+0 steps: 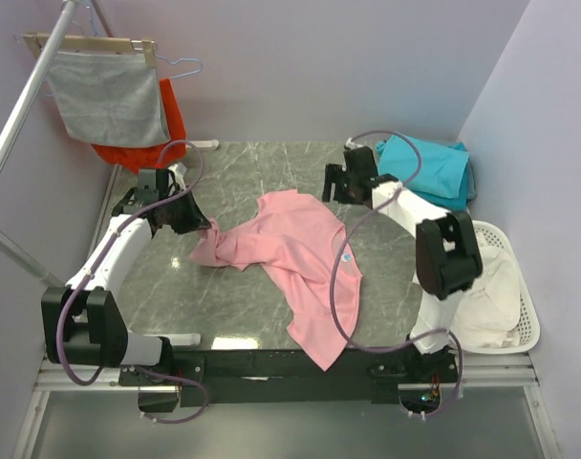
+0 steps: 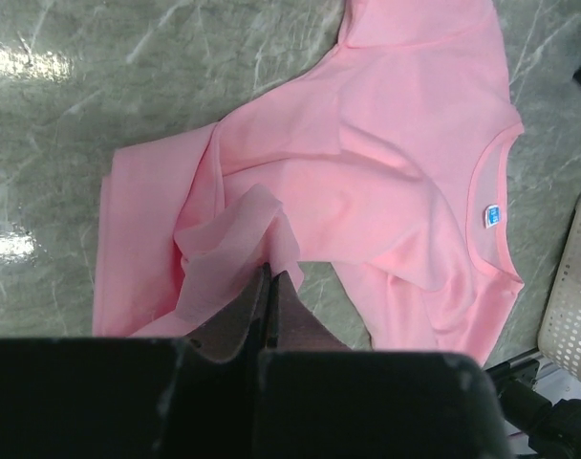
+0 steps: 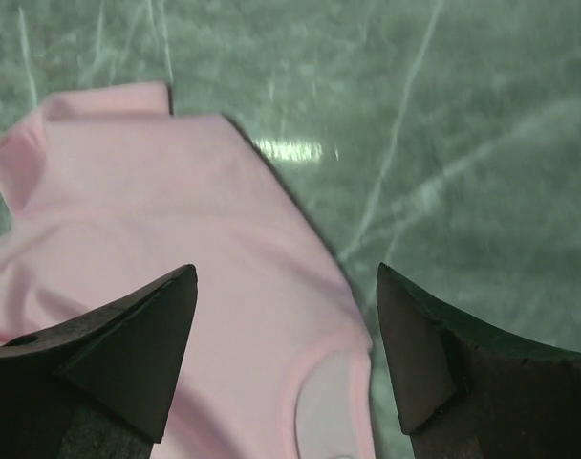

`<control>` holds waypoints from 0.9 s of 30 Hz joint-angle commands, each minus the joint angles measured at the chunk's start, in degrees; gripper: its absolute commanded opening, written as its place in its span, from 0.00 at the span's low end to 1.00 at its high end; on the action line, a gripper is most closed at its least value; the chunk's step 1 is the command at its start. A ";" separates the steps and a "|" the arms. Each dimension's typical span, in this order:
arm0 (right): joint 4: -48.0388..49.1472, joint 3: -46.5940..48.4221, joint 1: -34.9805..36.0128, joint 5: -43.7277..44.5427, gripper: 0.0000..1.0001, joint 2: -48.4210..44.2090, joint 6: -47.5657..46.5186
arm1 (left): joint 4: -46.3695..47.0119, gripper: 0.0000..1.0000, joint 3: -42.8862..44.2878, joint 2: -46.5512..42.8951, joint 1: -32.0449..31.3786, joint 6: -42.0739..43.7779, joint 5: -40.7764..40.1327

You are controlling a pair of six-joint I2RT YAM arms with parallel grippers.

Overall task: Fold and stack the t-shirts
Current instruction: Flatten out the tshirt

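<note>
A light pink t-shirt (image 1: 300, 253) lies crumpled across the middle of the marble table (image 1: 233, 172), its lower part hanging over the front edge. My left gripper (image 1: 206, 227) is shut on a fold of the pink shirt's left edge; in the left wrist view the cloth (image 2: 228, 253) is pinched at my gripper (image 2: 268, 273), and the blue neck label (image 2: 494, 216) shows. My right gripper (image 1: 329, 184) is open above the shirt's far end; in the right wrist view my gripper (image 3: 286, 282) hovers over the pink cloth (image 3: 157, 220) near the collar. Folded teal t-shirts (image 1: 429, 167) lie at the back right.
A grey cloth (image 1: 109, 96) and an orange-red garment (image 1: 142, 143) hang on hangers at the back left. A white basket (image 1: 501, 287) with pale cloth stands at the table's right edge. A slanted metal pole (image 1: 23, 105) crosses the left side.
</note>
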 commanded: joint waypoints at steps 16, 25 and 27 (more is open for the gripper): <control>-17.80 37.41 -1.43 -17.34 0.78 29.83 -7.71 | 4.08 0.01 -1.36 4.37 -0.01 -0.74 0.23; -26.23 41.98 -0.73 -21.47 0.57 34.48 -11.05 | 3.82 0.01 -0.92 4.99 -0.10 -0.48 -0.04; -27.73 43.03 -0.02 -21.13 0.56 35.36 -12.45 | 3.82 0.01 -1.01 4.90 -0.10 -0.48 0.05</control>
